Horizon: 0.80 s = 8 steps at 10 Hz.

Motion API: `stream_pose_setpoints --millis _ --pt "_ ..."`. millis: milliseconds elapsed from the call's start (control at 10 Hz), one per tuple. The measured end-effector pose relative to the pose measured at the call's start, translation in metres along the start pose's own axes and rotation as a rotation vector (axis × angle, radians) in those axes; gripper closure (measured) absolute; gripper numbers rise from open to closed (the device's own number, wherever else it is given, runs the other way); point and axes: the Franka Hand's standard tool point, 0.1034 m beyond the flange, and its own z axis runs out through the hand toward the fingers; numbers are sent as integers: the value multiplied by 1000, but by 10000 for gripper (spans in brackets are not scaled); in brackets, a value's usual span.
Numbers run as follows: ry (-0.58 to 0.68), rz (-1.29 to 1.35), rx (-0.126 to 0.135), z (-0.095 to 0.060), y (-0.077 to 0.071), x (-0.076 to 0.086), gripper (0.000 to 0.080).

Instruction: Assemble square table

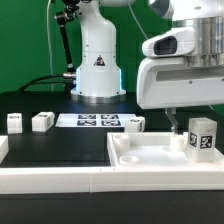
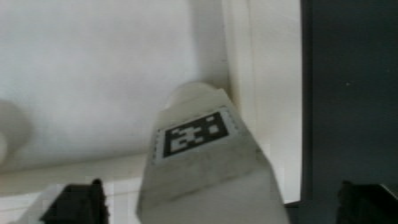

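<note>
One slab [image 1: 150, 157], one leg [image 1: 200, 136] on it; three legs [image 1: 14, 122] [image 1: 42, 121] [image 1: 135, 123] behind.

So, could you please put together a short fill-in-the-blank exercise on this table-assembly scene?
1. ___ loose legs sit on the black work surface.
2. The tabletop bearing the fourth leg is coloured ___.
3. The gripper straddles that leg with its jaws ___.
Missing words: three; white; open.
</note>
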Motion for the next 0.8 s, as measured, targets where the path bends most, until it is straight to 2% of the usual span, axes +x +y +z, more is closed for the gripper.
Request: stream_pose_setpoints --millis 200,400,500,800 --pt "0 -71 -3 0 3 0 150" --pt "0 -70 -3 0 3 0 415" --pt "0 -70 -4 0 3 0 511" --pt "0 10 -3 0 3 0 511"
